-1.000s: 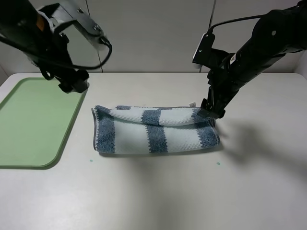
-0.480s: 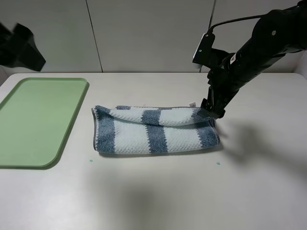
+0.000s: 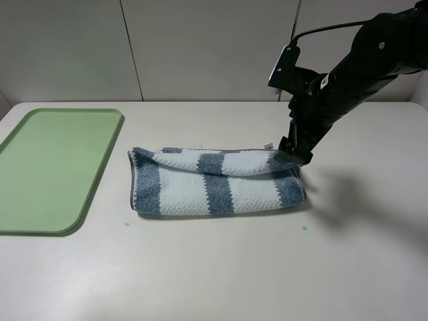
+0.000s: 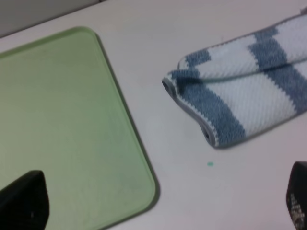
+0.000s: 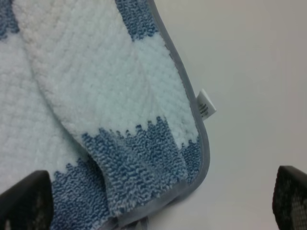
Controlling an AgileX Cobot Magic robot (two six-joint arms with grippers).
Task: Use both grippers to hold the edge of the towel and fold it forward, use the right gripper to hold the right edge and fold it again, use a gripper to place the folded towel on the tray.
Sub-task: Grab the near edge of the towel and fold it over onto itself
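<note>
High cam: towel (image 3: 217, 182) lies mid-surface (image 3: 221, 274), folded once into a long strip, top layer offset and a bit puffy along the far side. Tray (image 3: 40, 200) is left of it, near but apart. R gripper (image 3: 294, 152) is at the towel's far-right corner; can't tell from here if it touches the cloth. L gripper isn't in this view.

Risk: w/ nothing pinning the left end, a pull on the right edge could drag the whole strip instead of folding it.

L wrist cam: L gripper (image 4: 158, 203) has its jaws wide, nothing between them. It looks down on the tray's right rim and the towel's left end, so it's up and well off the cloth.

R wrist cam: jaws wide, holding nothing. Below them sits the corner, w/ grey hem (image 5: 204, 158) and a small white tag (image 5: 206, 104) sticking out just beside it. Two layers show here, the upper one not flush w/ the lower.

Risks, as I judge them: going down and closing here may catch the top layer only, and lifting would then peel open the 1st fold. A pinch on tag or bare hem is likely to slip. Offset layers probably give a skewed 2nd fold, and a bulky one may spring open.
</note>
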